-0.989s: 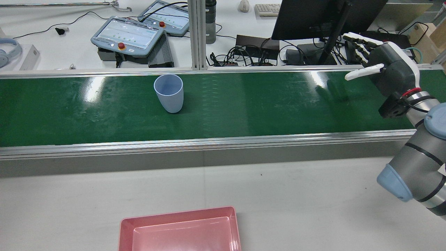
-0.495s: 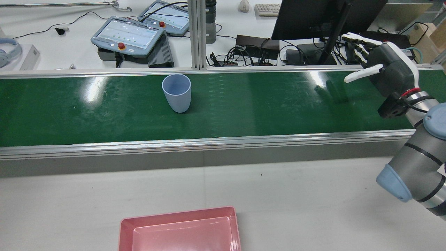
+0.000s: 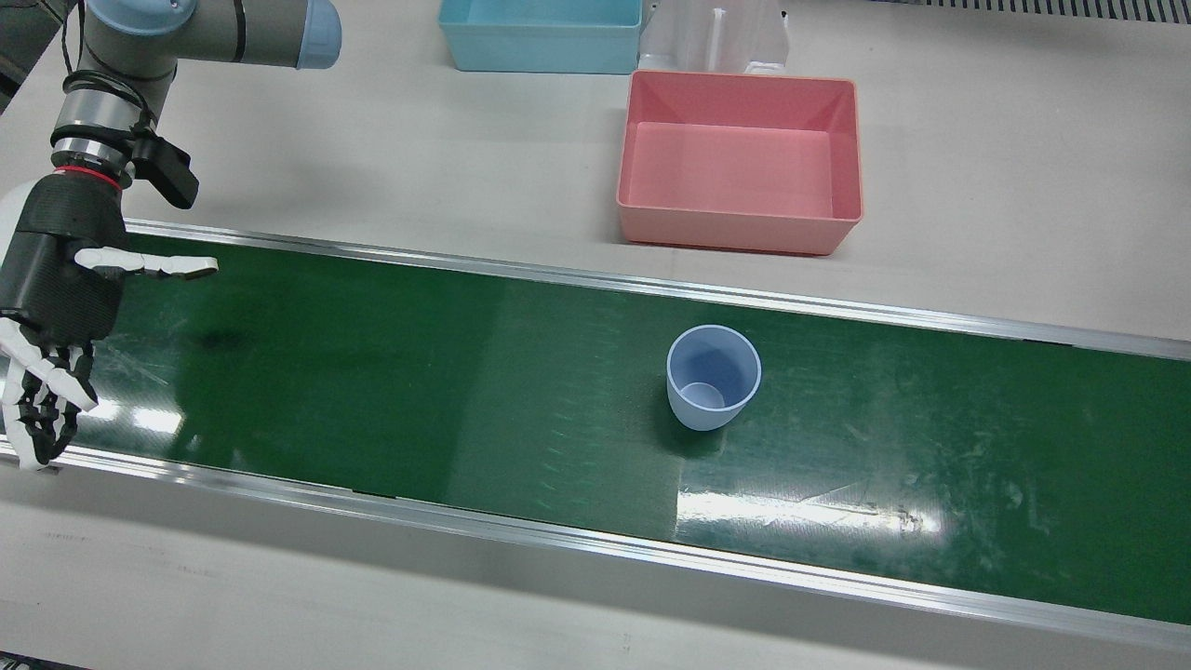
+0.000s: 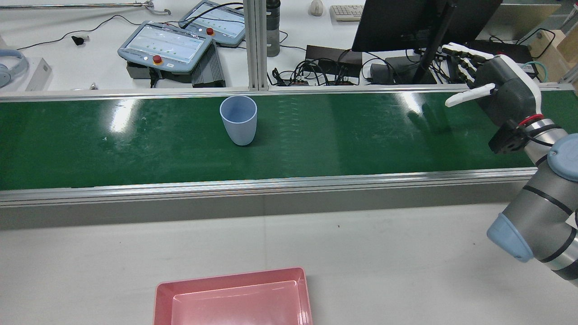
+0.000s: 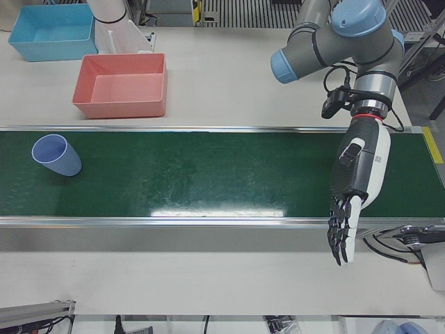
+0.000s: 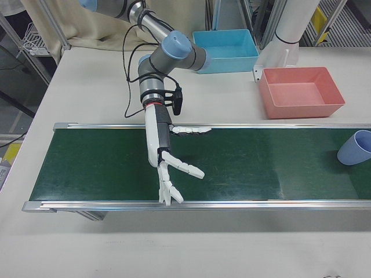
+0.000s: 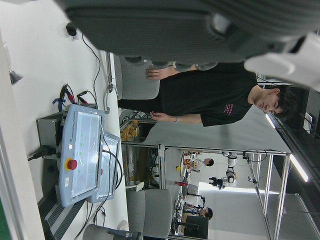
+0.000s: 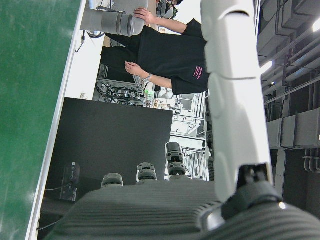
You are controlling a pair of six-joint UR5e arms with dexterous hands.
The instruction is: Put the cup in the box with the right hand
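Observation:
A pale blue cup (image 3: 712, 377) (image 4: 238, 119) stands upright on the green conveyor belt (image 3: 372, 372), towards its far side in the rear view. The same cup (image 5: 55, 154) (image 6: 355, 147) shows at the edge of both side views. My right hand (image 4: 501, 88) (image 3: 56, 279) (image 6: 162, 145) hovers open over the belt's end, fingers spread, far from the cup and holding nothing. My left hand (image 5: 358, 177) hangs open over the belt's opposite end, also empty. The pink box (image 3: 735, 228) (image 4: 235, 277) (image 5: 118, 108) sits empty on the table beside the belt.
A blue box (image 3: 540, 42) (image 6: 226, 43) and a white pedestal (image 3: 716, 37) stand behind the pink one. Aluminium rails (image 4: 271, 184) edge the belt. Beyond it lie teach pendants (image 4: 165, 45), cables and a monitor (image 4: 406, 22). A person in a black shirt (image 7: 210, 100) stands past the belt.
The cup has travelled along the belt towards my right hand, rightwards in the rear view. The right hand has barely shifted and stays open.

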